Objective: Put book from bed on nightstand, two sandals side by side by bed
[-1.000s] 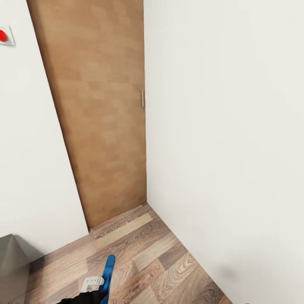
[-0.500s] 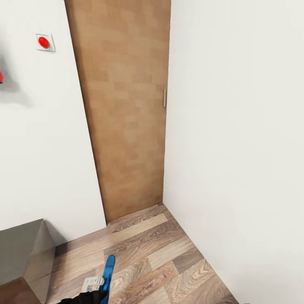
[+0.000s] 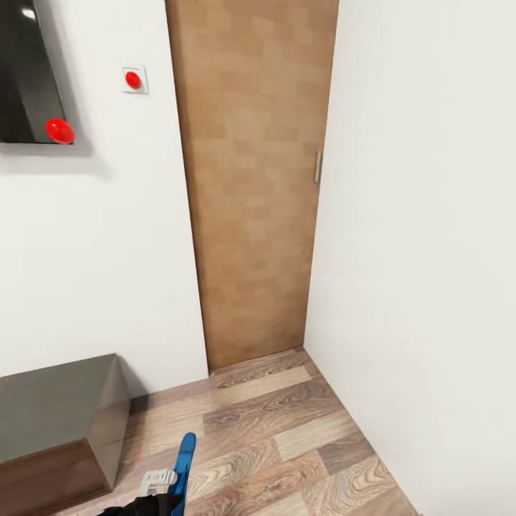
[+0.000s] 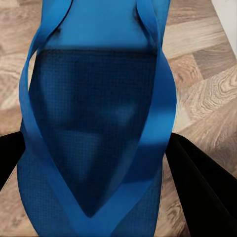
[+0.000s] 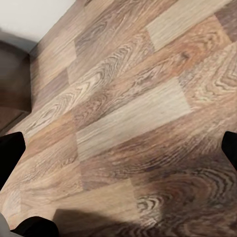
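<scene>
Gripping a flat bright blue flip-flop sandal (image 4: 96, 123), the left gripper (image 4: 94, 163) has its black fingers (image 4: 197, 182) clamped on either edge of the sole, thin blue straps crossing over the dark footbed. From the head view the same sandal (image 3: 183, 469) stands on edge at the bottom of the picture, above the light brown wood-plank floor (image 3: 287, 444), with the left gripper (image 3: 161, 487) right beside it. Ahead, a tall brown wooden door (image 3: 254, 179) with a slim metal handle (image 3: 317, 166) sits in the corner between white walls (image 3: 423, 215). Over to the left, a low cabinet with a glossy dark top (image 3: 54, 408) stands against the wall, under a dark screen (image 3: 29, 72) and a small wall plate with a red button (image 3: 134, 79). On the right wrist view, the right gripper (image 5: 118, 153) hangs spread wide over bare planks, its black fingertips (image 5: 10, 153) at both edges with nothing between them.
</scene>
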